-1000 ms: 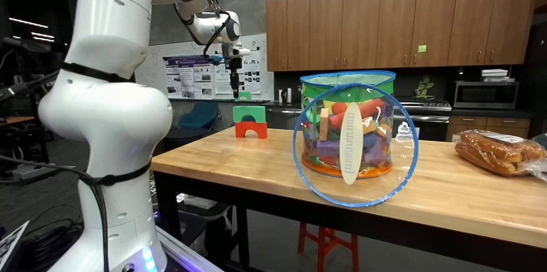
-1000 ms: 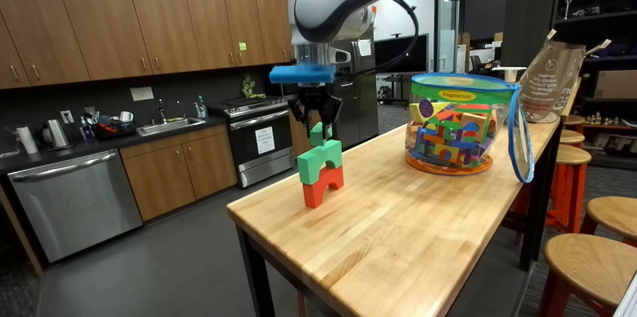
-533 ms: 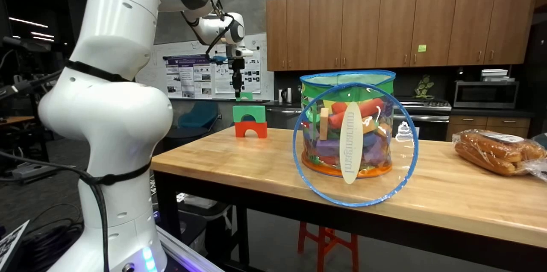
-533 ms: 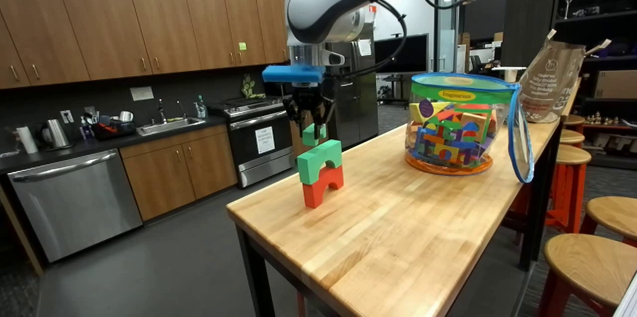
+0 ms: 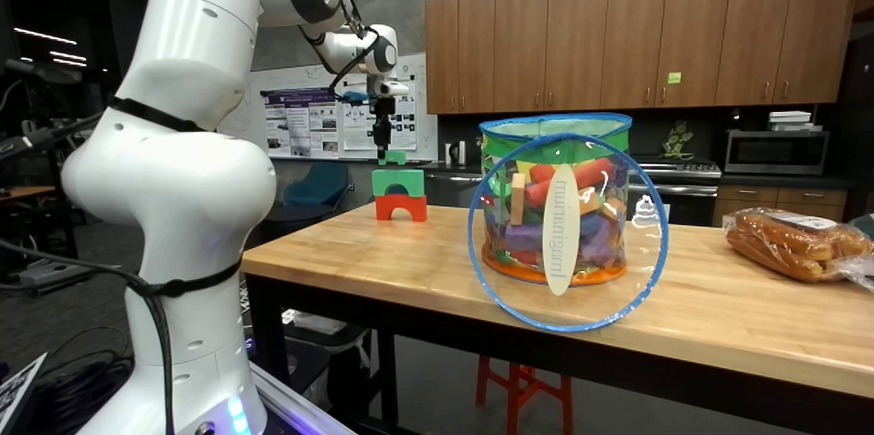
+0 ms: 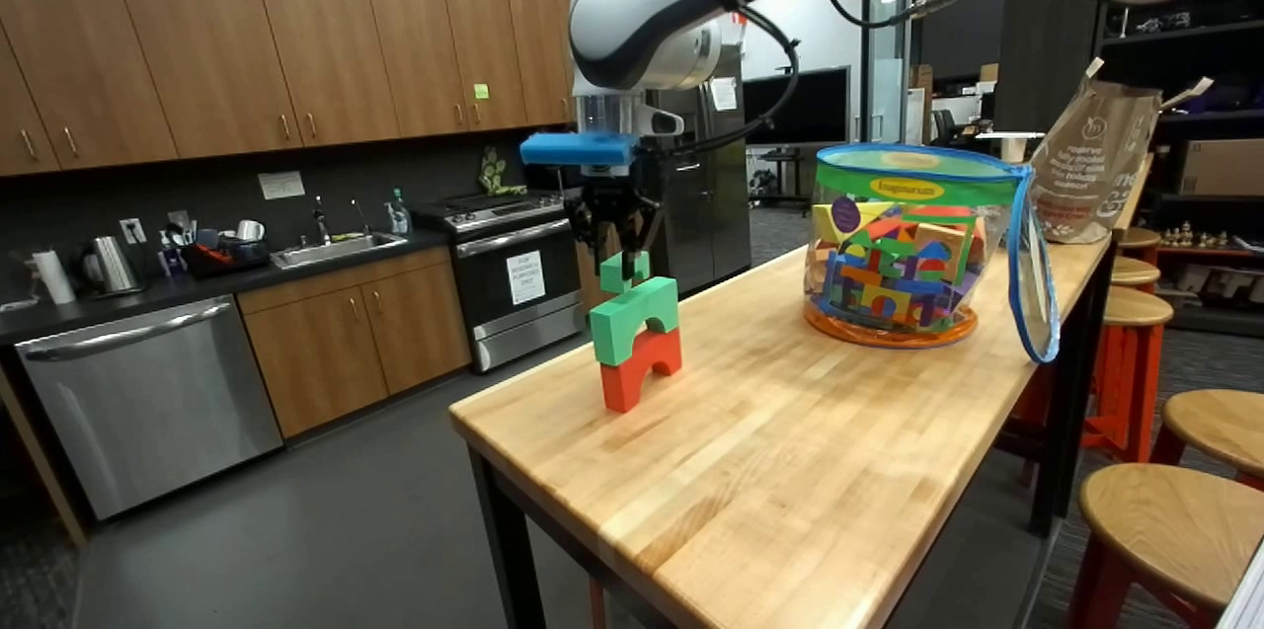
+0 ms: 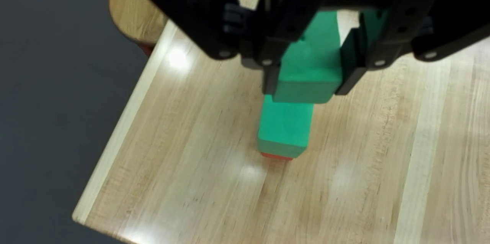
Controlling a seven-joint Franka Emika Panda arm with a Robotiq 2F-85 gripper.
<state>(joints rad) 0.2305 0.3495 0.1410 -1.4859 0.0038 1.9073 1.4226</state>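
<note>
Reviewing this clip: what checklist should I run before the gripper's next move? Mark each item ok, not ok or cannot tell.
1. Grip: gripper closed on both sides of the held block: ok.
2. Gap: held block above the green arch, a gap showing between them in an exterior view: ok.
3. Alignment: held block squarely over the green arch: cannot tell; in the wrist view it partly hides the arch.
4. Base: red arch upright on the table, green arch resting on it: ok.
5. Surroundings: tub apart from gripper and both arches: ok.
</note>
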